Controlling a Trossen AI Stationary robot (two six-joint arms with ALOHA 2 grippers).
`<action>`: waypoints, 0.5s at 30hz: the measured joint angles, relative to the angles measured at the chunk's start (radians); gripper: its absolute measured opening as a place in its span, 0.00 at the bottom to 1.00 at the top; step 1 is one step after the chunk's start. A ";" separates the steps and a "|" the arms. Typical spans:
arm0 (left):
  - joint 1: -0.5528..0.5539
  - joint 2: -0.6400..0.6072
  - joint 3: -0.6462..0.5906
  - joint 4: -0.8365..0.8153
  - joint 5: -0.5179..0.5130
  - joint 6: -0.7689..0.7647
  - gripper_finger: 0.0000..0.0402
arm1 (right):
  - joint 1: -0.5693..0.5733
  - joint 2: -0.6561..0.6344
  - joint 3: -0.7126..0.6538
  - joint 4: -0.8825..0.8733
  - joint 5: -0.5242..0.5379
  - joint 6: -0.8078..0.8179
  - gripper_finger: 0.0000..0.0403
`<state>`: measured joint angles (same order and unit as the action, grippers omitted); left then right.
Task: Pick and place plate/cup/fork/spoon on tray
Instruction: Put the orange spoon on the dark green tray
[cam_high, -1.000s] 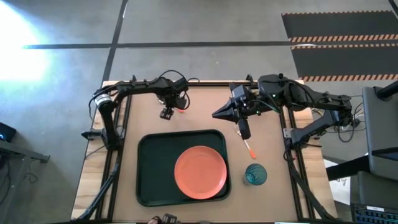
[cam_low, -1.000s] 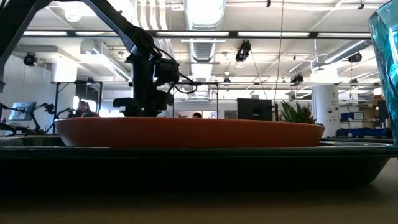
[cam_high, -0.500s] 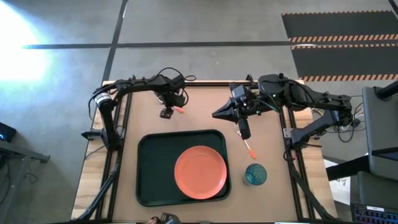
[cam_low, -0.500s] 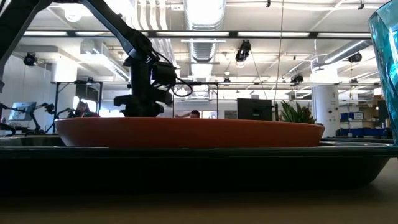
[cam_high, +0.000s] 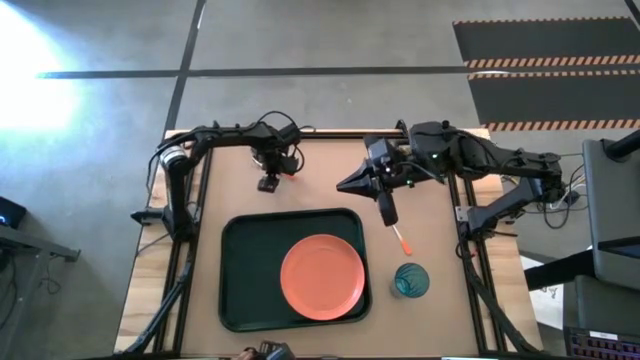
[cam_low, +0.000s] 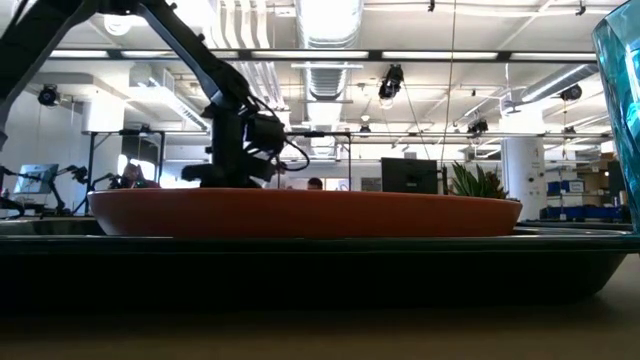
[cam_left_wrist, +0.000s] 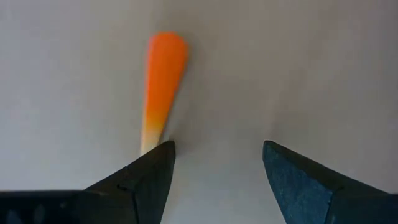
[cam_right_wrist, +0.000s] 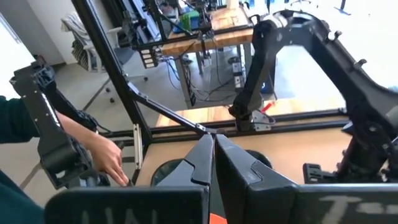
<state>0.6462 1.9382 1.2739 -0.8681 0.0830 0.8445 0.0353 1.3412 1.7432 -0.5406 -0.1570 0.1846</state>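
With the plate (cam_high: 322, 276) already on the tray (cam_high: 245, 270), the left gripper (cam_high: 268, 183) hangs fingers spread over an orange-handled utensil (cam_left_wrist: 163, 68) near the table's far edge, while the right gripper (cam_high: 385, 205) waits clenched.

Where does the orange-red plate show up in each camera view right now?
High view: the plate lies right of centre in the tray.
Low view: it spans the picture's middle, seen edge-on.
Left wrist view: not in it.
Right wrist view: a sliver of it shows at the bottom edge, behind the fingers.
Shared landmark: the tray, under the plate in all three.
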 joint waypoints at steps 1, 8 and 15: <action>0.000 0.006 0.006 -0.005 -0.001 0.000 0.57 | 0.000 0.004 0.000 -0.001 -0.001 0.005 0.02; -0.001 -0.030 0.088 -0.033 -0.021 -0.025 0.57 | 0.000 0.023 0.000 0.000 -0.008 0.016 0.02; 0.000 -0.076 0.125 0.003 -0.012 -0.025 0.57 | 0.000 0.020 0.000 -0.001 -0.008 0.003 0.02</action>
<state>0.6460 1.8622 1.3990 -0.8652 0.0705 0.8197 0.0353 1.3613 1.7432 -0.5416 -0.1646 0.1874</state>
